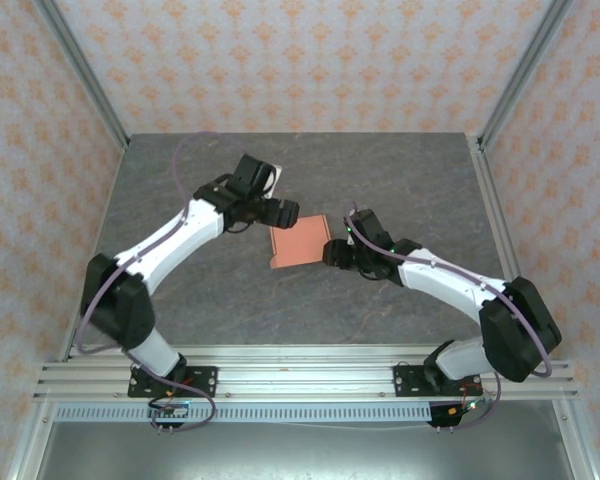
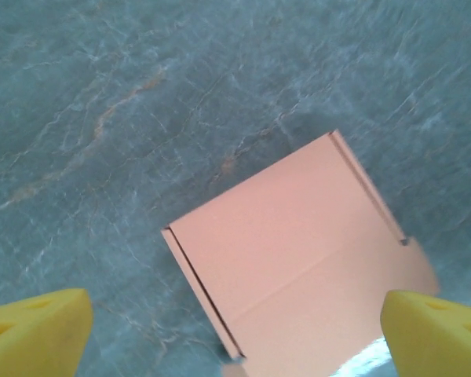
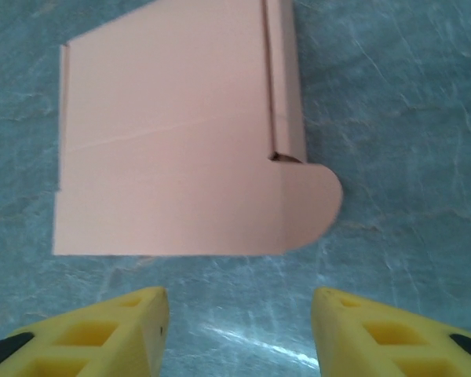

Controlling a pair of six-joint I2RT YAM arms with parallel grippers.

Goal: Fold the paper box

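Top external: one paper box (image 1: 298,244) between left hand (image 1: 281,212) and right hand (image 1: 333,251).

Paper box (image 1: 298,243), flat on table (image 1: 410,180), centre.
Left gripper (image 1: 280,213) just behind-left of it; right gripper (image 1: 332,252) at its right edge.

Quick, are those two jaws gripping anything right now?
Left gripper: jaws open, holding nothing.
Right gripper: jaws open, paper box lying free ahead of them.

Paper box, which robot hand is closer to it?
Right. The left gripper hangs open higher up, just behind-left of the paper box. The right gripper sits just short of the box's edge, with bare table between.
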